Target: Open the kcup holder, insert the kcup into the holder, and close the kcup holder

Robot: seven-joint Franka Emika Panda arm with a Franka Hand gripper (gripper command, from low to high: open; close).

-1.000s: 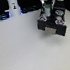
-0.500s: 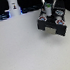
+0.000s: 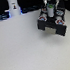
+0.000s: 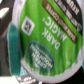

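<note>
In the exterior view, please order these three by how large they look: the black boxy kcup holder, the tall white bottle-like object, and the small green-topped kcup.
1. Black boxy kcup holder, clearly the largest.
2. Tall white bottle-like object, narrower; it stands farther back, so its true size is unsure.
3. Small green-topped kcup, the smallest, partly hidden at the gripper.

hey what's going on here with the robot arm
The arm's tool holds a kcup with a green lid, hanging above the black kcup holder on the white table. The wrist view is filled by the lid. A tall white bottle stands off at the exterior view's left.
</note>
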